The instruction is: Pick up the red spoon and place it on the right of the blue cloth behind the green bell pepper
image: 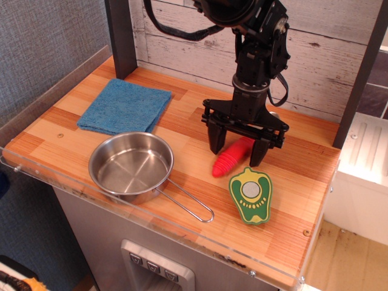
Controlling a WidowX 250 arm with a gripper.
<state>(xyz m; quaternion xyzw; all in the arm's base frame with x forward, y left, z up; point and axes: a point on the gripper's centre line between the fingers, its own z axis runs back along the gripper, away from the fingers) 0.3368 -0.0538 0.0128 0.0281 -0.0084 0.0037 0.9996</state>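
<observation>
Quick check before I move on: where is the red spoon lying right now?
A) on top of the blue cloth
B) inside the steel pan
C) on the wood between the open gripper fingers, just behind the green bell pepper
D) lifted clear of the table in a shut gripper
C: the red spoon lies on the wood between the spread fingers of the gripper, just behind the green bell pepper.

No legible text, labels, brands, numbers or signs in this view. Checked surfaces: the blue cloth point(125, 107) at far left, the steel pan point(131, 167) at near left, the green bell pepper point(251, 194) at near right, the red spoon point(233, 156) and the black gripper point(237, 147) above it. All are unmarked. The pepper carries only small dark seed marks, not characters.
</observation>
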